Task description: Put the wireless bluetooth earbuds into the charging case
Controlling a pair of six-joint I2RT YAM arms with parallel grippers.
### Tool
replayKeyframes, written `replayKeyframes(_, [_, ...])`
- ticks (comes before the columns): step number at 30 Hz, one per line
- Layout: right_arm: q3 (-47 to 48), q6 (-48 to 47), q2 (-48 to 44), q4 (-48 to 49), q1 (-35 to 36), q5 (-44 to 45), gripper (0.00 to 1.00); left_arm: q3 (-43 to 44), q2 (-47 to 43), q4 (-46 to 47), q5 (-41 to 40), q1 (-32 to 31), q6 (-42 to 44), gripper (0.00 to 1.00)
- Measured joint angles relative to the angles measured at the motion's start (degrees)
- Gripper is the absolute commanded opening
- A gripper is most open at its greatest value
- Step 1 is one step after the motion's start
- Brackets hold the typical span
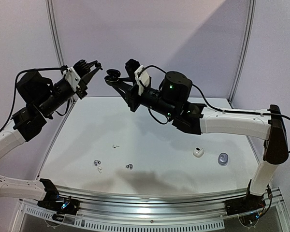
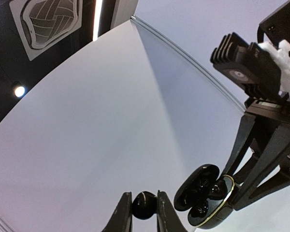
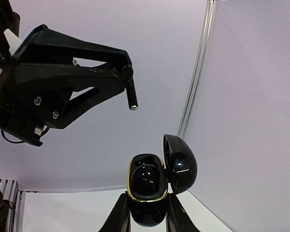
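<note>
My left gripper (image 2: 144, 213) is raised high above the table (image 1: 150, 125) and is shut on a black earbud (image 2: 145, 203). In the right wrist view a short black stem with a silvery tip (image 3: 133, 99) sticks out of that gripper. My right gripper (image 3: 147, 205) is shut on an open black charging case with a gold rim (image 3: 146, 183). Its lid (image 3: 181, 164) is swung back and one black earbud (image 3: 150, 176) sits inside. The case (image 2: 205, 195) hangs just right of the held earbud, not touching it. In the top view the two grippers (image 1: 97, 65) (image 1: 112, 78) face each other.
Several tiny earbuds lie on the near part of the table: a pair (image 1: 97, 163), a white one (image 1: 100, 169), a dark pair (image 1: 129, 166) and a small white one (image 1: 116, 145). A white case (image 1: 198, 152) and a blue-grey case (image 1: 223, 158) stand at the right.
</note>
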Motion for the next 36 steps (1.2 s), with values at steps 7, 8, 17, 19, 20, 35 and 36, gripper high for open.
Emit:
replayKeyframes(7, [-2.1, -6.3, -1.7, -0.3, 0.0, -2.3, 0.00, 0.0, -2.2, -3.7, 2.7, 0.0, -1.2, 0.00])
replayKeyframes(8, [-2.3, -7.6, -1.9, -0.4, 0.0, -2.6, 0.00, 0.0, -2.5, -4.3, 3.0, 0.0, -1.4, 0.00])
replayKeyframes(17, [-1.9, -16.8, -2.2, -2.3, 0.0, -3.6, 0.00, 0.0, -3.8, -7.2, 6.1, 0.0, -2.6, 0.00])
replayKeyframes(19, [-1.5, -17.7, -2.2, -2.6, 0.0, -3.9, 0.00, 0.0, -3.7, -7.3, 7.0, 0.0, -2.7, 0.00])
replayKeyframes(20, [-1.2, -17.9, -2.2, -2.6, 0.0, -4.0, 0.00, 0.0, -3.5, -7.3, 7.5, 0.0, -2.7, 0.00])
replayKeyframes(35, [-0.4, -18.9, -2.2, -3.0, 0.0, -3.9, 0.00, -0.7, 0.3, -5.6, 5.9, 0.1, 0.9, 0.00])
replayKeyframes(36, [-0.4, -18.9, -2.2, -3.0, 0.0, -3.9, 0.00, -0.7, 0.3, -5.2, 5.7, 0.1, 1.4, 0.00])
